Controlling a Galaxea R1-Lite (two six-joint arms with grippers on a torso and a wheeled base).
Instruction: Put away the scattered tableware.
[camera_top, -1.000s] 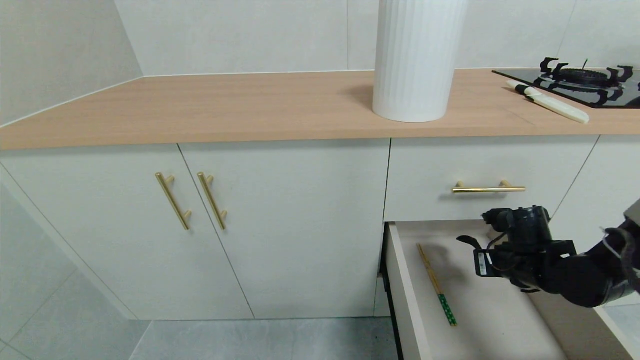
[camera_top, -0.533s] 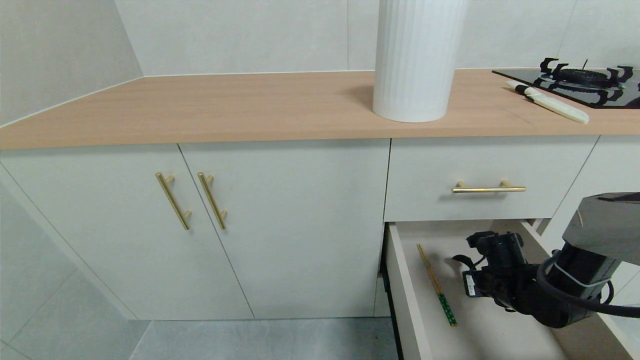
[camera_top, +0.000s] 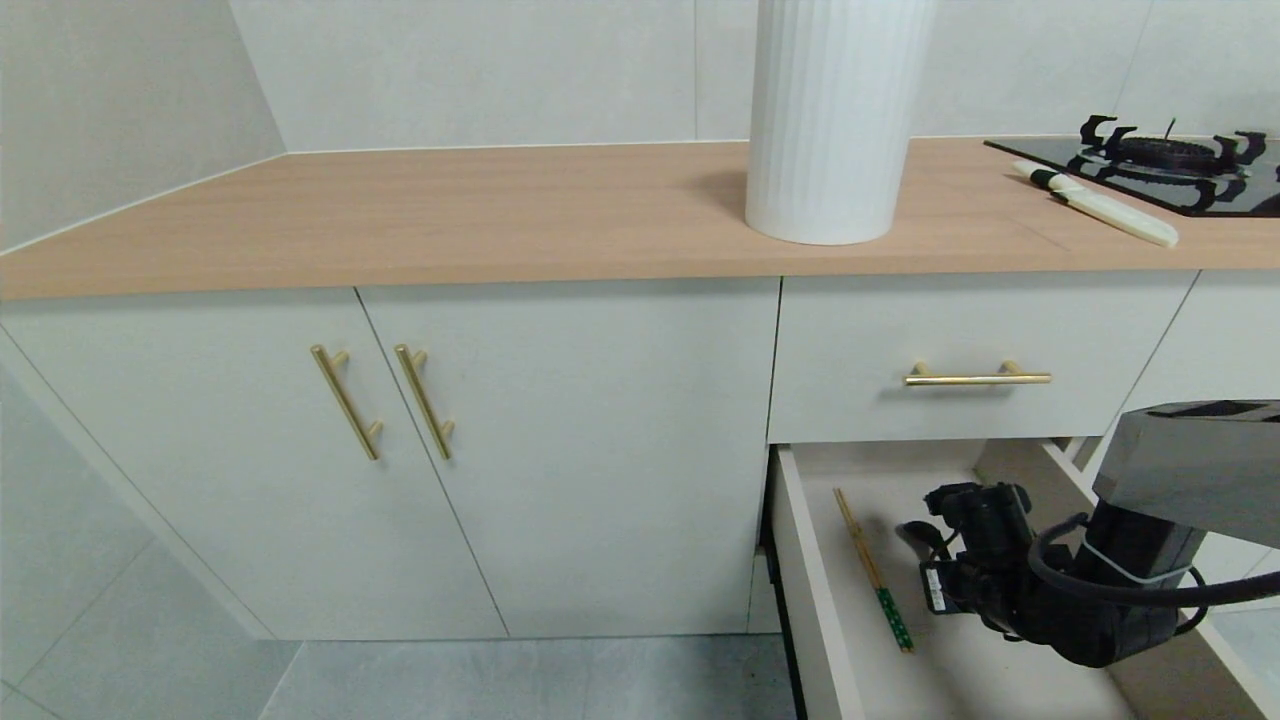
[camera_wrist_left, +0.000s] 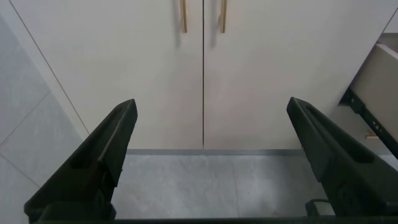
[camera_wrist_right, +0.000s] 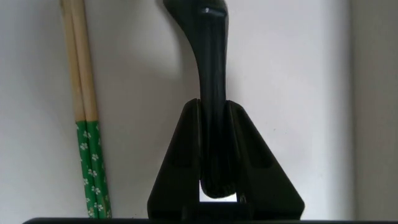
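Down goes the right gripper (camera_top: 945, 565), dropping from up near the drawer's (camera_top: 800, 560) top edge a second ago to deep inside it. The black spoon (camera_top: 915, 533) clamped in it sinks too, drifting left toward the chopsticks (camera_top: 872, 570) and now hanging just beside them, low over the drawer floor. The arm's grey upper link has swung in from the right edge above it.
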